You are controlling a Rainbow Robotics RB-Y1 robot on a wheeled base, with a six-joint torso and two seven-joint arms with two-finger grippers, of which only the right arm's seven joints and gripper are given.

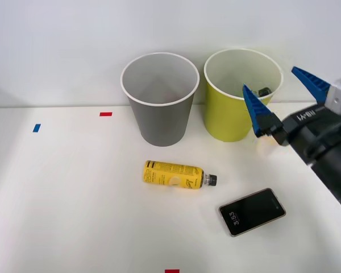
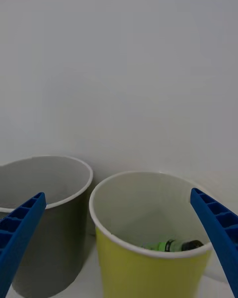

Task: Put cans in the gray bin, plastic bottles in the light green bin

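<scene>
Front view: the right jaws [image 1: 284,91] hung wide open and empty just beside the green bin [image 1: 230,122], at about rim height on its right side. Inside that bin a dark-capped bottle end [image 1: 263,91] showed against the pale wall, so one plastic bottle seemed already sorted. The gray bin [image 1: 159,122] stood just left of the green one, close but apart, and what could be seen of its inside held nothing. The yellow bottle [image 1: 173,174] lay on its side on the white bench [image 1: 62,205], in front of the gray bin, cap pointing toward the robot's right. A black phone [image 1: 252,211] lay face up nearer the robot and to the right of that bottle, well apart from both bins. No can was on the bench.

By my reckoning the task was about half done: the yellow bottle had yet to go into the green bin.

Wrist view: the two blue fingers [image 2: 20,238] stood far apart with nothing between them. The green bin [image 2: 148,268] sat between them, and at its bottom lay the green bottle [image 2: 171,245], on its side. The gray bin [image 2: 54,238] beside it showed only bare pale wall; its floor was hidden.
</scene>
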